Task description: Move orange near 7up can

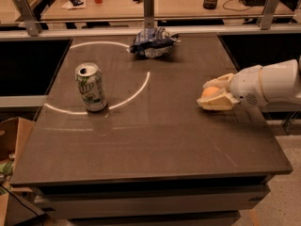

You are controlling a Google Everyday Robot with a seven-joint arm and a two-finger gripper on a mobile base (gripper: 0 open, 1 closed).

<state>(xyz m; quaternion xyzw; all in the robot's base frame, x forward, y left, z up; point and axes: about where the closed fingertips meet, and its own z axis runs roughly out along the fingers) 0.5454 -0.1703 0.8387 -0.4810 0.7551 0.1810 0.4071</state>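
orange (210,92) sits pinched between the closed fingers of my gripper (204,94), low over the bench (155,140). the 7up can (91,87) stands well apart, out beyond the fingertips. i'd lift slightly, carry it straight over and stop just short, so nothing knocks the can.

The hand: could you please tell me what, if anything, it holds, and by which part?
The hand, over the right side of the table, grips the orange across its middle, a finger on each side.
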